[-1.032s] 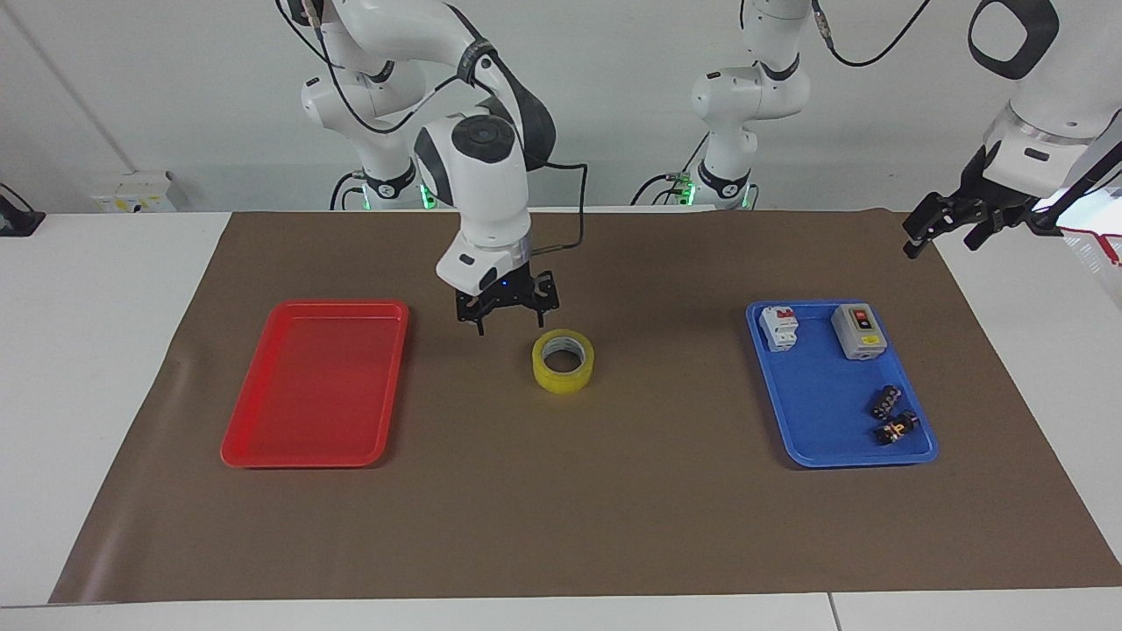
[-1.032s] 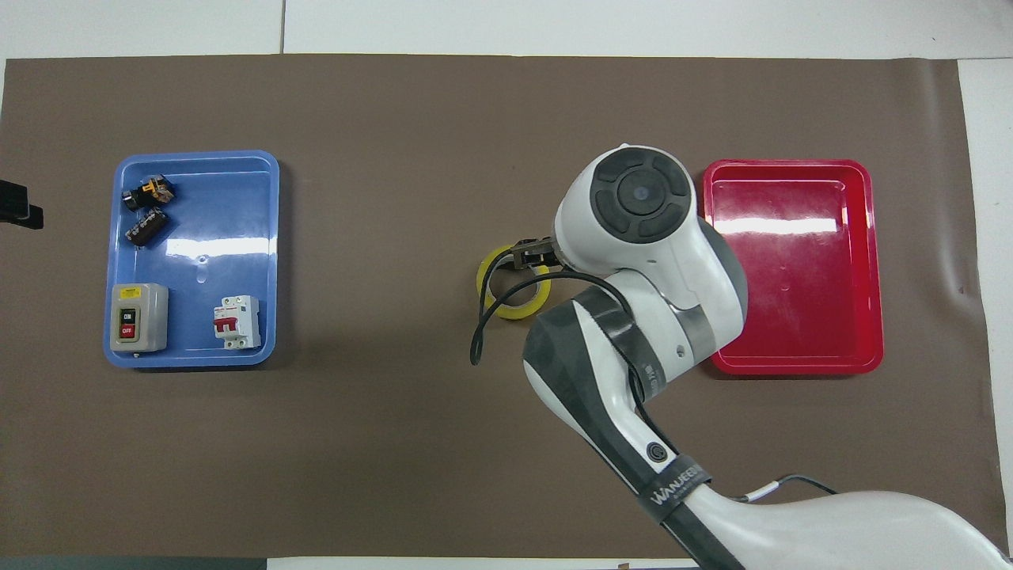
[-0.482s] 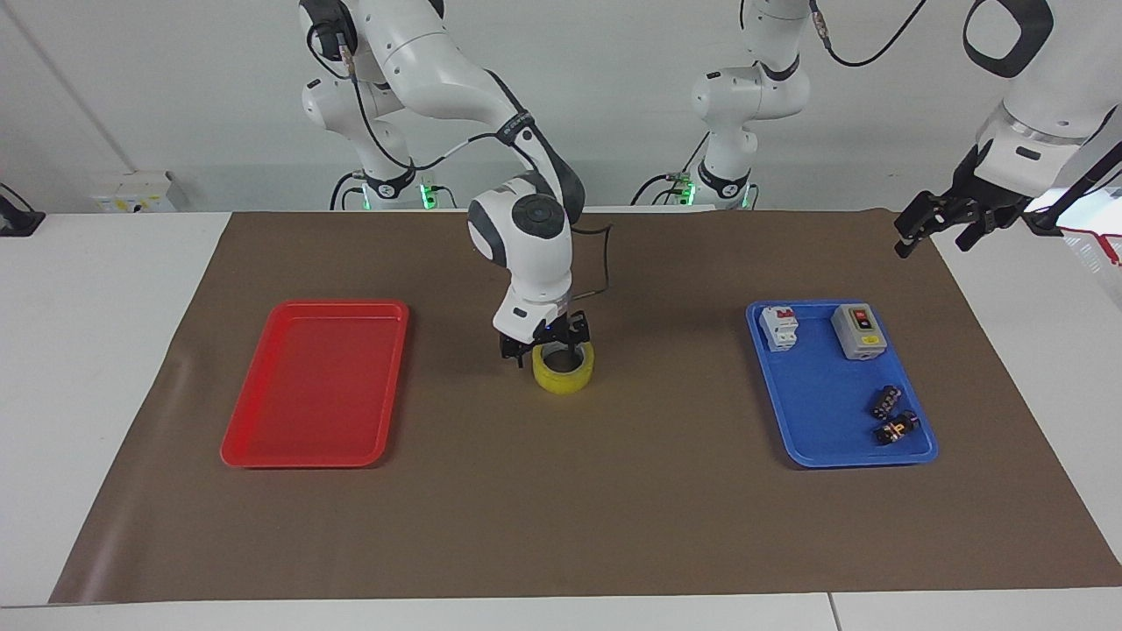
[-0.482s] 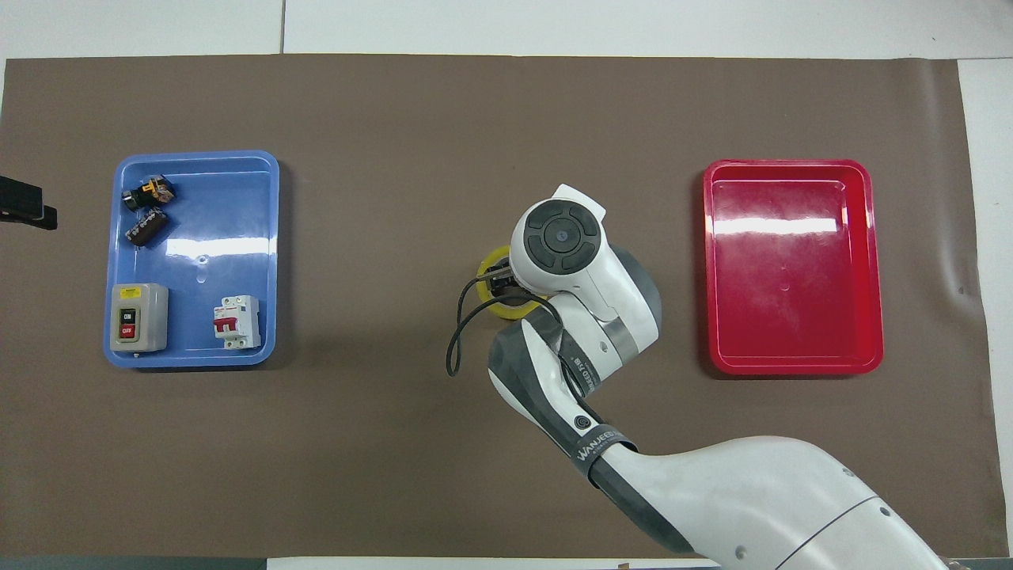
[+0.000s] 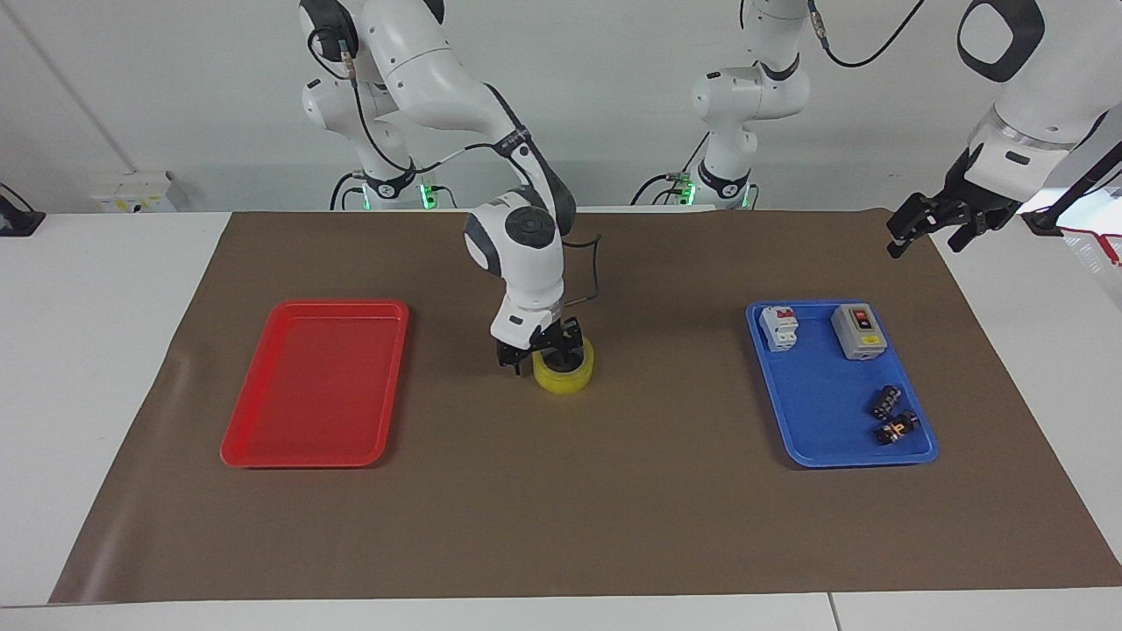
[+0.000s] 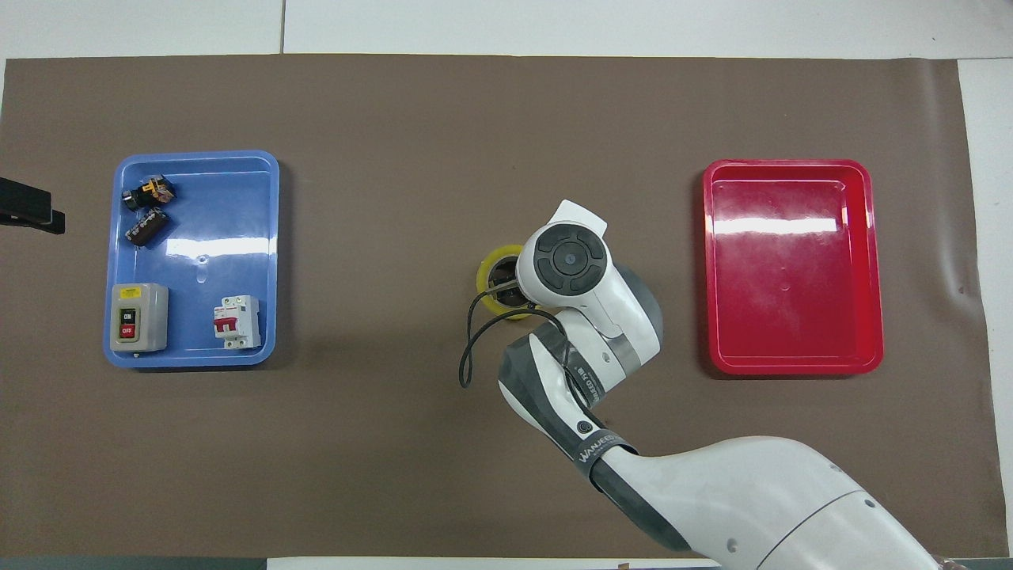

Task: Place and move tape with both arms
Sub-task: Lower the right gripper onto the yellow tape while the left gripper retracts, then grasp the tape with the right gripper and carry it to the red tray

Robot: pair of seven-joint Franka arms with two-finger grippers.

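The tape (image 5: 568, 377), a yellow roll lying flat, rests on the brown mat (image 5: 561, 517) midway between the two trays. My right gripper (image 5: 535, 358) is down at the roll and open. One finger reaches into the core and the other stands outside the wall on the red tray's side. In the overhead view the right wrist covers part of the tape (image 6: 489, 273). My left gripper (image 5: 929, 228) hangs open and holds nothing, over the mat's corner at the left arm's end, and waits.
A red tray (image 5: 316, 386) with nothing in it lies toward the right arm's end. A blue tray (image 5: 815, 394) toward the left arm's end holds a circuit breaker (image 5: 778, 327), a grey switch box (image 5: 859, 331) and two small black parts (image 5: 890, 416).
My right gripper has come down from beside the tape onto it, so that its fingers straddle the wall. The left gripper has drifted slightly inward.
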